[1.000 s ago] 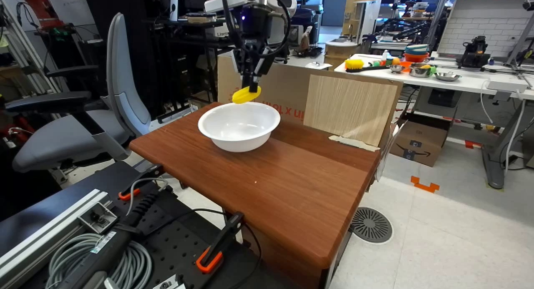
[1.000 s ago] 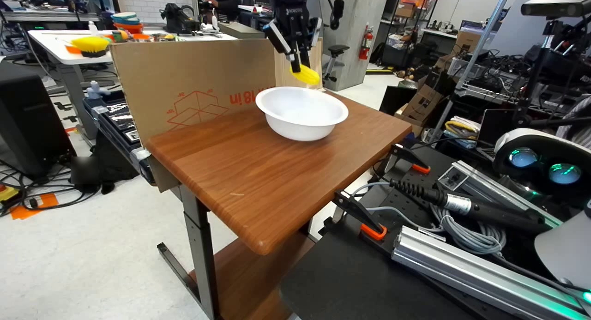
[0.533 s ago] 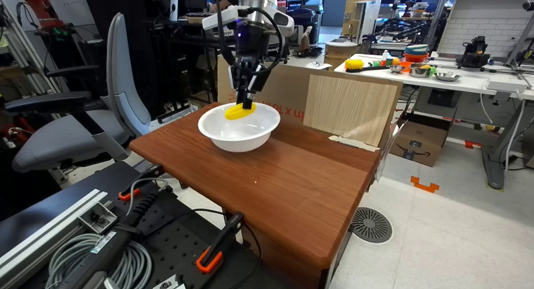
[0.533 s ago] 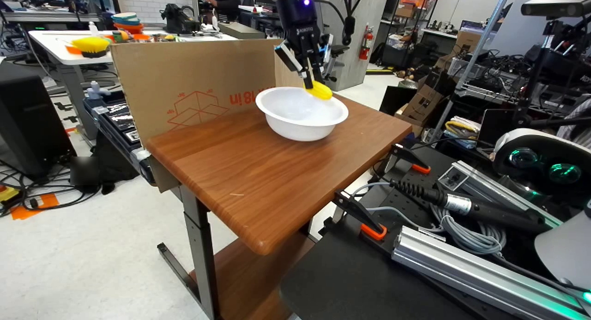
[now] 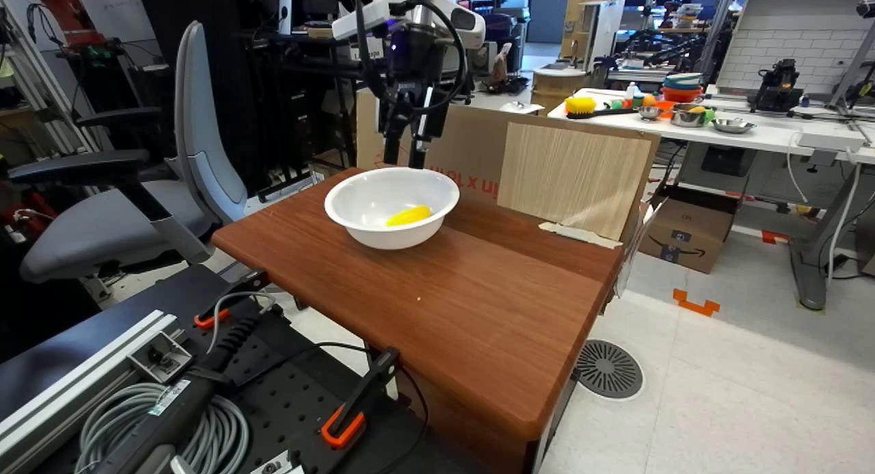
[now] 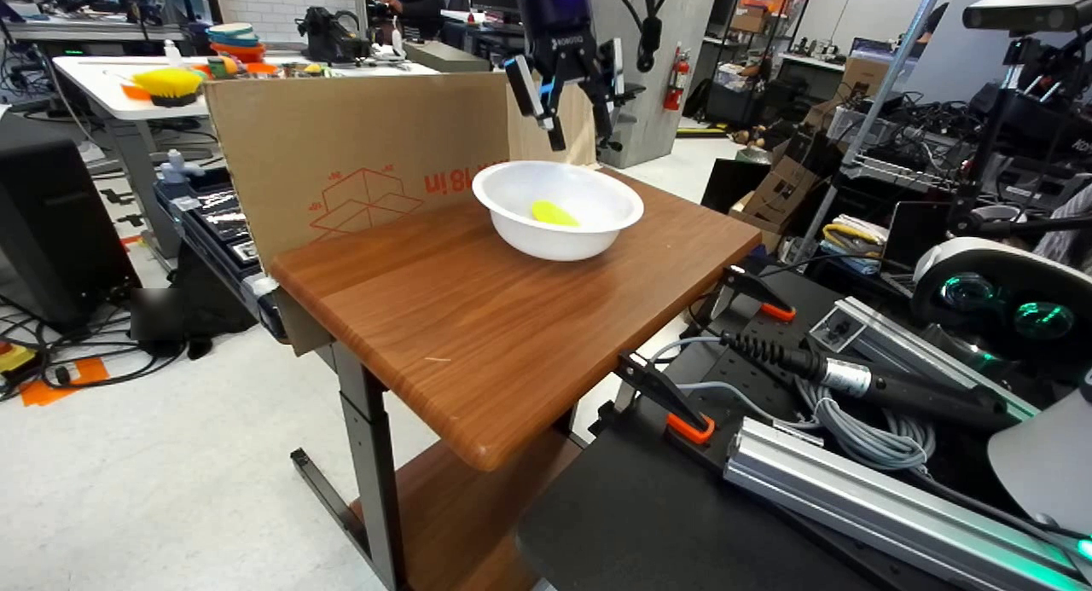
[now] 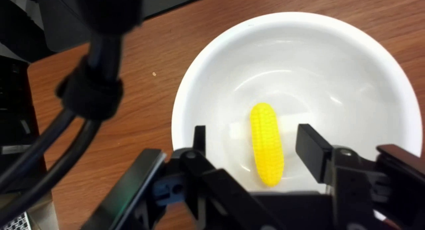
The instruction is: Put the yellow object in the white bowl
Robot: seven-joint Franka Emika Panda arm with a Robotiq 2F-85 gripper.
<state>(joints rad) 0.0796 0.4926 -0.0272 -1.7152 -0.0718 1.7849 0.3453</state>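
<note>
A bright yellow, corn-shaped object with a kernelled surface lies inside the white bowl; this yellow object point(image 7: 267, 145) point(image 5: 409, 216) point(image 6: 553, 213) rests on the bottom. The white bowl point(image 7: 352, 74) point(image 5: 393, 239) point(image 6: 554, 244) stands upright on the wooden table in both exterior views. Over the bowl's far part hangs my gripper point(image 7: 254, 142) point(image 5: 405, 161) point(image 6: 582, 139), its tips above the rim. Its black fingers point(image 7: 313, 150) are spread wide and hold nothing. Seen from the wrist, the yellow object shows between them but lower down, apart from both.
A brown table point(image 5: 444, 310) carries the bowl. Behind it stand a cardboard sheet point(image 6: 358, 139) and a light wood panel point(image 5: 574, 180). Orange-tipped clamps point(image 5: 345, 423) grip the near edge beside a black bench with coiled cable point(image 5: 225, 426). A grey chair point(image 5: 205, 146) stands alongside.
The gripper came down with the yellow object over the bowl, then opened and let it go. The object dropped to the bowl's bottom, and the gripper has risen slightly.
</note>
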